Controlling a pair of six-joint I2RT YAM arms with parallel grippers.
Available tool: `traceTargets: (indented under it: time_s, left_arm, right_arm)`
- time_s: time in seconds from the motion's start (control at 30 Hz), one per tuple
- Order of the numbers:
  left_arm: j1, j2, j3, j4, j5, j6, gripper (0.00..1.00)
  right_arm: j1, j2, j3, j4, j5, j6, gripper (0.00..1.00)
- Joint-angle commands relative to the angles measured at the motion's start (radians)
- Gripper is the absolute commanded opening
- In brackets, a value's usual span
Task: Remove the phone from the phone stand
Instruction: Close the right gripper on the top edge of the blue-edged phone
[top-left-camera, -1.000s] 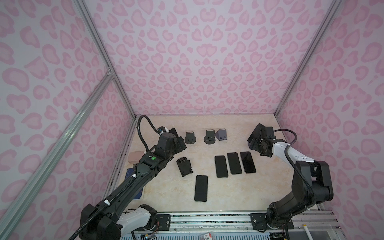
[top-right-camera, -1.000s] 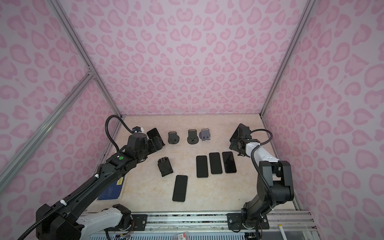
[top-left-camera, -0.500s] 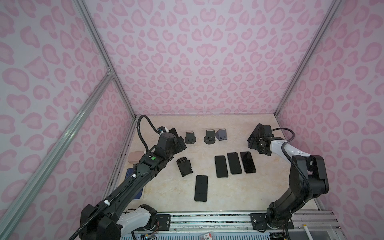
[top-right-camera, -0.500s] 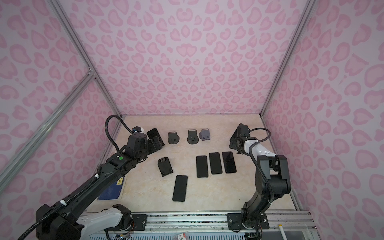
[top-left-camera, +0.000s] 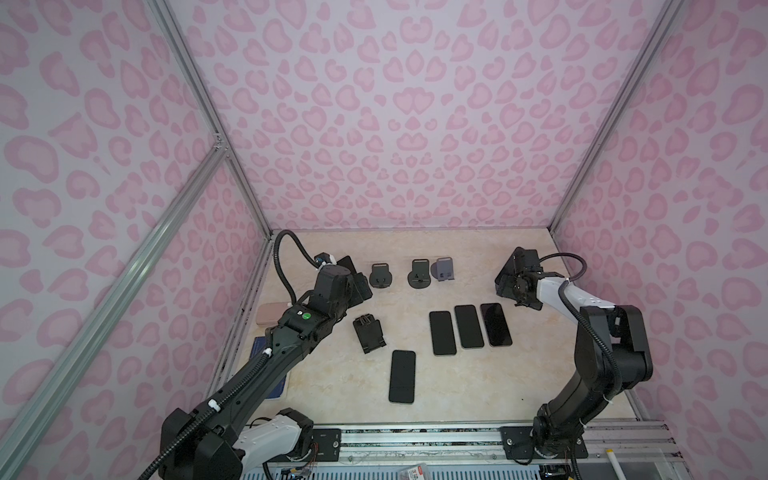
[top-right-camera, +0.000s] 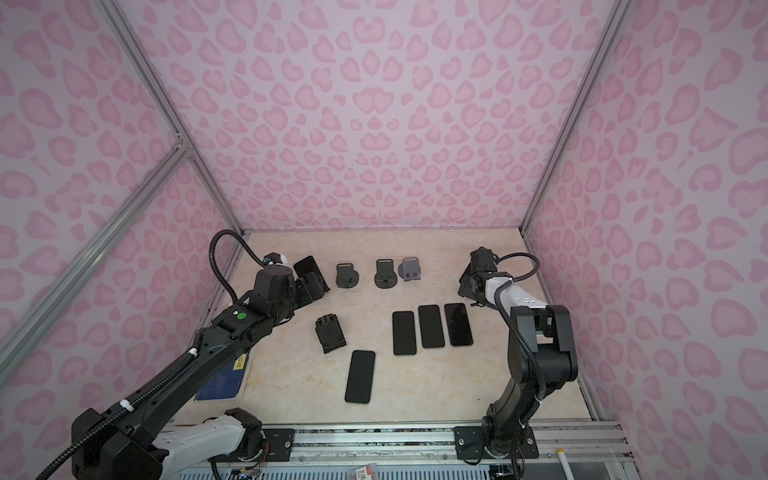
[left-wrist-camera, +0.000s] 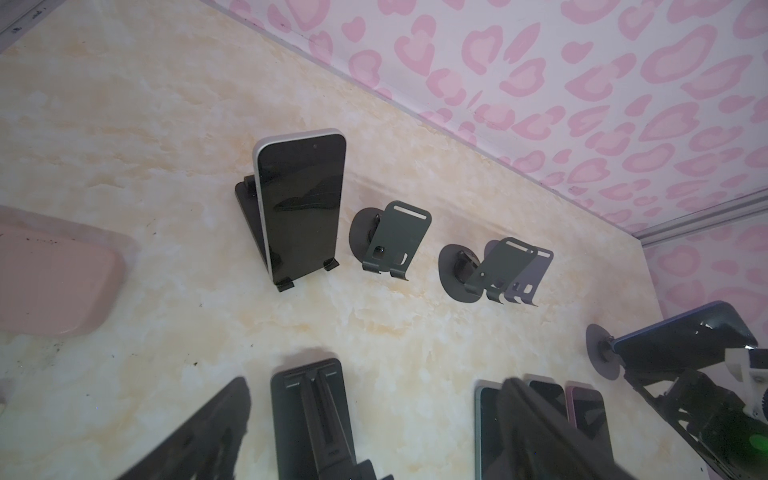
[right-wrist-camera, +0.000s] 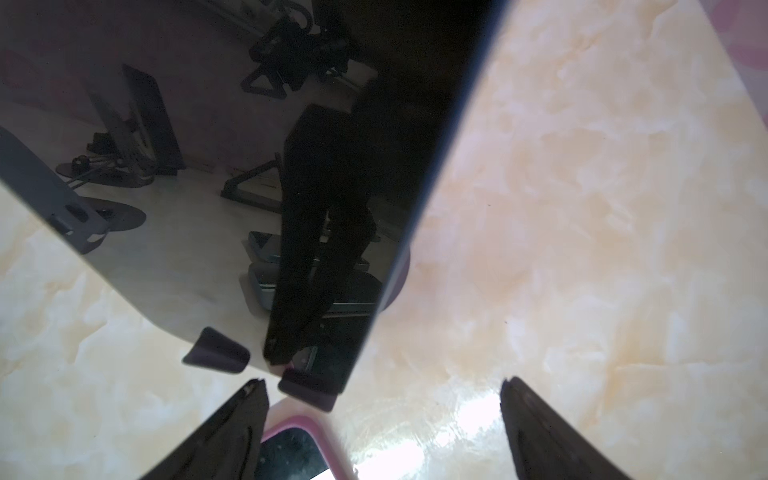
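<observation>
Bench (top-left-camera: 519, 374), marbled cream; contents from left to right.

1. Pink case (top-left-camera: 270, 313), flat at the left edge. Blue pad (top-right-camera: 224, 382) nearer the front, partly under the left arm.
2. Left tool (left-wrist-camera: 376, 380): jaws wide apart and gripping nothing, pointed at item 3 and not touching it.
3. White-edged phone (left-wrist-camera: 301, 208), back left, leaning upright on a black stand (left-wrist-camera: 248, 208) with its foot in the two lips.
4. Folded stand (top-left-camera: 368, 332), lying flat. Single phone (top-left-camera: 402, 376) flat in front of it.
5. Black round-based stand (top-left-camera: 380, 276), second black round-based stand (top-left-camera: 419, 274) and grey stand (top-left-camera: 444, 270), in a line along the back.
6. Row of three phones (top-left-camera: 469, 326), flat, side by side.
7. Right tool (right-wrist-camera: 382, 380): jaws apart and clamped on nothing, one fingertip just beside a lip of item 8's stand.
8. Blue-edged phone (right-wrist-camera: 208, 166), far right, leaning on a purple stand (right-wrist-camera: 307, 388) with its foot in the lips. Hidden under the tool in both top views.
</observation>
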Motion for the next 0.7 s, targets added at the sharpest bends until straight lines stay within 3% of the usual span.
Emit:
traceTargets:
  time_s: [0.0, 0.67]
  left_arm:
    - [0.001, -0.009, -0.001, 0.019, -0.003, -0.001, 0.96]
    - [0.002, -0.011, -0.001, 0.020, 0.007, -0.002, 0.96]
  right_arm:
    - [0.002, 0.011, 0.002, -0.009, 0.025, -0.007, 0.90]
    - [-0.001, -0.004, -0.013, -0.026, 0.038, -0.004, 0.89]
